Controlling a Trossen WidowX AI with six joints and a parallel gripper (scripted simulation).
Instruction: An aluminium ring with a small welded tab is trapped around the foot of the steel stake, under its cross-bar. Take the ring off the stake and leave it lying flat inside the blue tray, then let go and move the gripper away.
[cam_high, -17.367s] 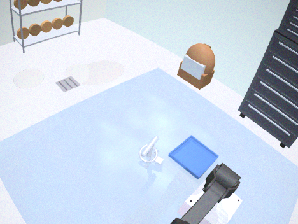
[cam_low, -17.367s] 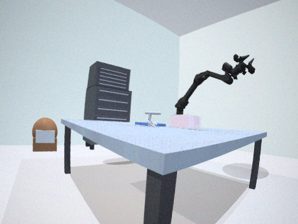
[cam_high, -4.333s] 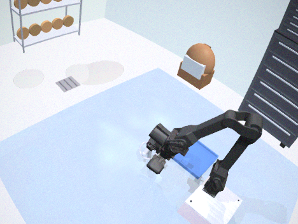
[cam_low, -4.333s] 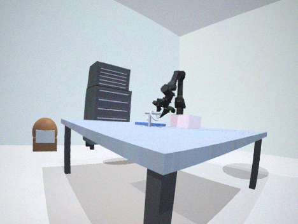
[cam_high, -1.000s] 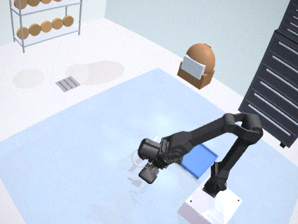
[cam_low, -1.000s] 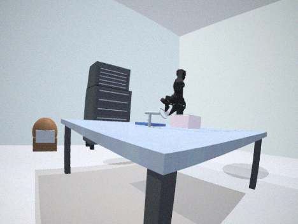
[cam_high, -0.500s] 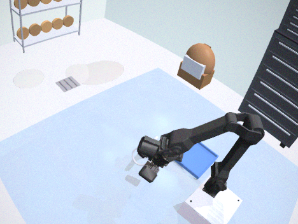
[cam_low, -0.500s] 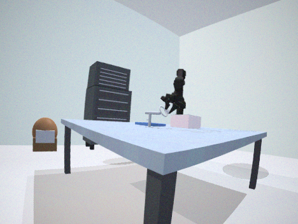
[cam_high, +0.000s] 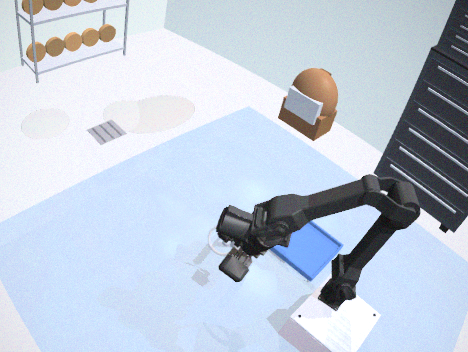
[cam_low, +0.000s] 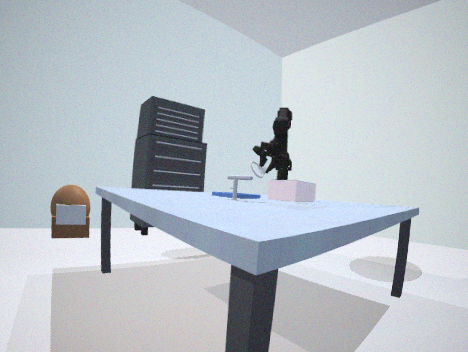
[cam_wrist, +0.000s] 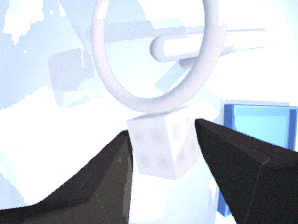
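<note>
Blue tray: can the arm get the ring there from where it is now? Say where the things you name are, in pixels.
Probably yes. The gripper (cam_high: 243, 247) (cam_wrist: 162, 127) grips the pale ring (cam_low: 258, 169) (cam_wrist: 150, 105) by its tab, off the steel stake (cam_low: 235, 189) and above its cross-bar. I see nothing between it and the blue rectangular tray (cam_high: 310, 278) (cam_low: 236, 195) (cam_wrist: 228, 150).

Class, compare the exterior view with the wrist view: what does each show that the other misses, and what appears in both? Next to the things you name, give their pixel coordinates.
Exterior only: dark drawer cabinet (cam_low: 170, 160), table legs (cam_low: 106, 237).

Wrist only: the ring's welded tab (cam_wrist: 162, 145) close up between the jaws.

Both: aluminium ring (cam_low: 258, 169) (cam_wrist: 149, 104), steel stake's cross-bar (cam_low: 240, 178) (cam_wrist: 182, 46), blue tray (cam_low: 235, 195) (cam_wrist: 229, 122).
</note>
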